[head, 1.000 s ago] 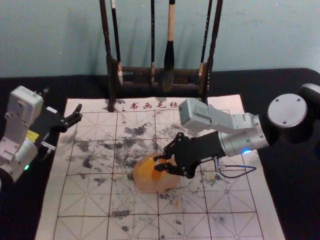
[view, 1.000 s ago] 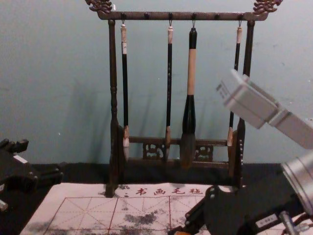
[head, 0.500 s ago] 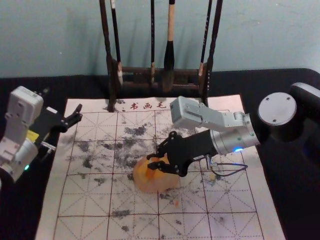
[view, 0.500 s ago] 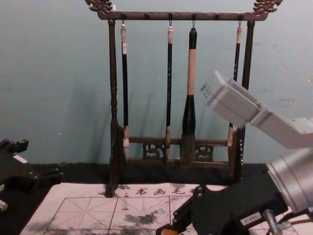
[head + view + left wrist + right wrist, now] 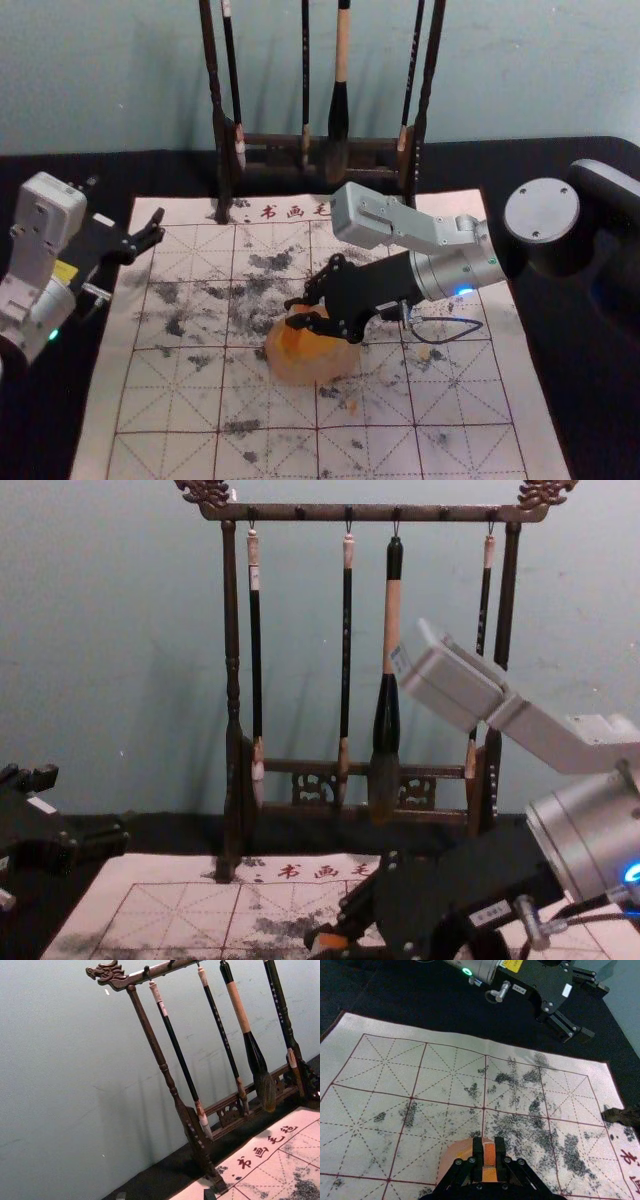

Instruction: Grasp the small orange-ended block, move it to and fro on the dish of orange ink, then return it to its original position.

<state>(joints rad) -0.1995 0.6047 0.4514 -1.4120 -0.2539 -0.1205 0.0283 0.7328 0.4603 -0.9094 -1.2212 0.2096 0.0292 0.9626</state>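
Over the left, far side of the round, translucent dish of orange ink (image 5: 312, 373), our right gripper (image 5: 297, 311) holds the small orange-ended block (image 5: 489, 1153), its fingers narrow and pressed against the block's two sides. We see them reach over the dish from its right, with the fingertips pointing left. The relation we should mind is between block and ink: the block lies right at the fingertips, near the dish's left edge, so most of the ink lies to the right of it and closer to us. We judge this to be the inking step, and the next stroke probably wants to run back rightward across the dish (a short one, we would say, since the rim is near). How the block's long axis leans we cannot tell, nor whether its lower end touches the ink; too much height would leave it dry, and too much push could slide the dish on the white gridded mat (image 5: 168, 452). Our left gripper (image 5: 594, 1013) is parked well to the left of the dish, fingers wide and holding nothing; the right arm is clearly the nearer one.
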